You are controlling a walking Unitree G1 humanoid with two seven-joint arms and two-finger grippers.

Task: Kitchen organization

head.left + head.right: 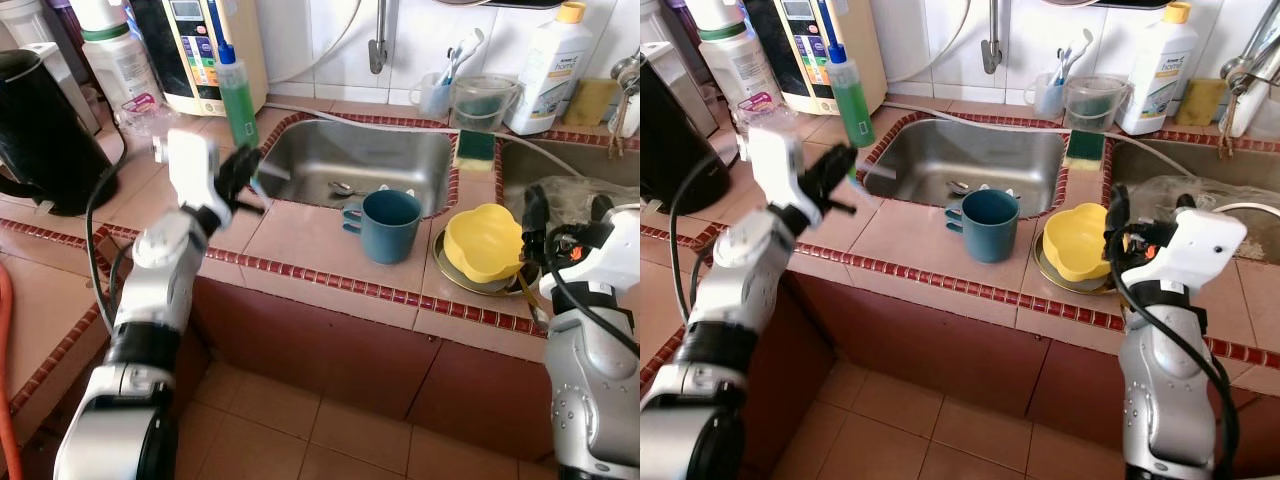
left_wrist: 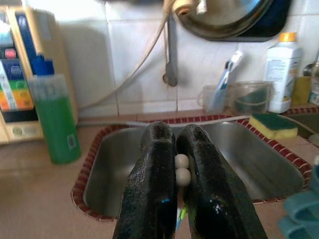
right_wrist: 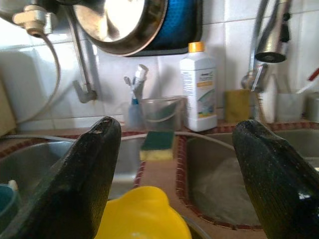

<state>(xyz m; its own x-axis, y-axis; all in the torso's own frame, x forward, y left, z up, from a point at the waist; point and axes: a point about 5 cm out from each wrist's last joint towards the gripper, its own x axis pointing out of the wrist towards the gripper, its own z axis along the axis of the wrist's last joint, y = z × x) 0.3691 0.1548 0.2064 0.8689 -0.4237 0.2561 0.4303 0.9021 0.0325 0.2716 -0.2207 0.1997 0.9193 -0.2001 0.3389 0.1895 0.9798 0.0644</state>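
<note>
Your left claw (image 1: 245,180) hangs over the tiled worktop (image 1: 300,240) at the near left corner of the steel sink (image 1: 365,160), and its two black fingers (image 2: 154,189) are pressed together on a thin item with small white beads and a bit of green showing between them; you cannot tell from these views what that item is. Just beyond that claw, towards the wall, stands the green soap bottle (image 1: 238,95) with its blue cap, and inside the sink ahead of it lies a spoon (image 1: 342,187). To the claw's right, on the worktop's front strip, the blue mug (image 1: 385,225) stands upright with its handle facing the claw. Your right claw (image 1: 1145,225) is raised at the right end of the worktop with its fingers (image 3: 94,174) spread wide apart and nothing between them. Right beside it on its left sits the yellow bowl (image 1: 483,243), resting on a plate (image 1: 445,268). Farther ahead of that claw, the green and yellow sponge (image 3: 157,145) lies on the ridge between the two basins, and the white bottle (image 3: 198,87) stands by the wall.
</note>
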